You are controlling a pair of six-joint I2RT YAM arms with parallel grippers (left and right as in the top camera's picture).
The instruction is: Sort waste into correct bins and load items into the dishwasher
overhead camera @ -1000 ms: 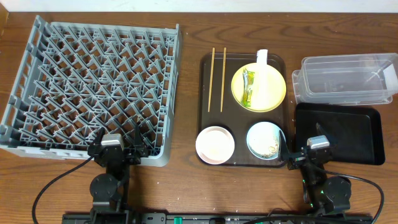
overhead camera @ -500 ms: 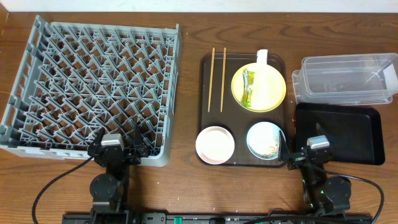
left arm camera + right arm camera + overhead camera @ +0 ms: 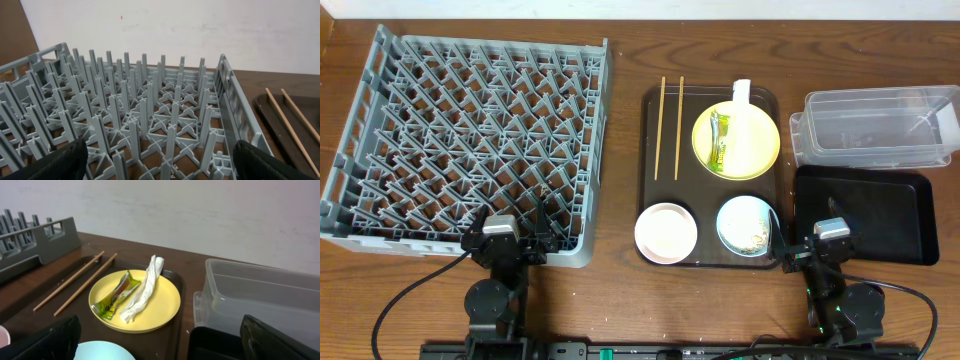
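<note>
The left tool (image 3: 160, 162) gapes wide, empty, over the near edge of the grey rack (image 3: 150, 100). The right tool (image 3: 160, 340), equally wide, faces the yellow plate (image 3: 165, 300) bearing the green wrapper (image 3: 115, 297).

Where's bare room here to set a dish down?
Bare wood runs between the dish rack and the serving tray, and in front of that tray. The black tray is empty. The serving tray is crowded: plate, white bowl, blue bowl, chopsticks.
</note>
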